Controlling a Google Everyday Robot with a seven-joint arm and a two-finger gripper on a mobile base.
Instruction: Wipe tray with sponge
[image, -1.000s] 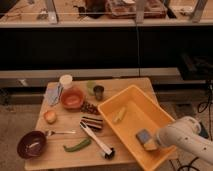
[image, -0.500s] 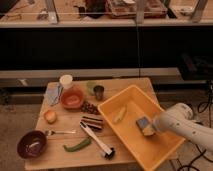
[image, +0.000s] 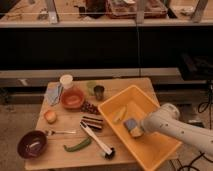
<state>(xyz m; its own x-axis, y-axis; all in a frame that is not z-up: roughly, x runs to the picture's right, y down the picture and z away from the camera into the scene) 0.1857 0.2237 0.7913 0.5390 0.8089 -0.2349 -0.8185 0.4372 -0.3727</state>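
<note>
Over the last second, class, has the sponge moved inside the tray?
Yes. The sponge, at the gripper, has slid left across the tray floor toward the pale banana-like piece.

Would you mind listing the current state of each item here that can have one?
tray: upright on the table, overhanging its right edge.
sponge: down on the tray floor, under the gripper.
gripper: low inside the tray, at the sponge.
pale piece: lying loose in the tray.
white cup: upright.
orange-red bowl: upright.
dark bowl: upright.
</note>
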